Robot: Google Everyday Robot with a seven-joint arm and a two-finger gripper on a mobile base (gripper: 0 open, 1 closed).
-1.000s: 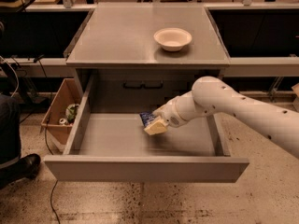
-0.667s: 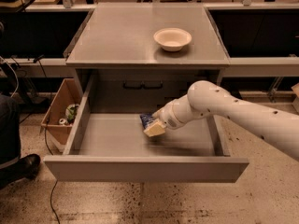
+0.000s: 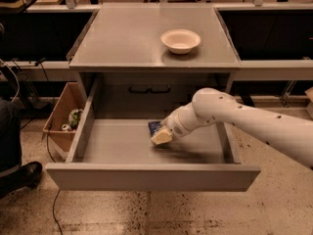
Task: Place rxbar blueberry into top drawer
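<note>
The top drawer (image 3: 146,177) is pulled open under the grey cabinet. My gripper (image 3: 161,137) reaches from the right into the middle of the drawer, low over its floor. It is opening to release the rxbar blueberry (image 3: 154,127), a small dark-blue bar whose end sticks out at the gripper's upper left. I cannot tell whether the bar touches the drawer floor.
A white bowl (image 3: 180,40) stands on the cabinet top (image 3: 122,43). A grey panel with dark handles (image 3: 149,89) sits behind the drawer. A cardboard box (image 3: 61,116) with small items stands on the floor at left. A person's leg and shoe (image 3: 17,170) are at far left.
The arm has drawn slightly left and lowered, and the gripper is opening to release the bar. The drawer and bowl have not moved.
</note>
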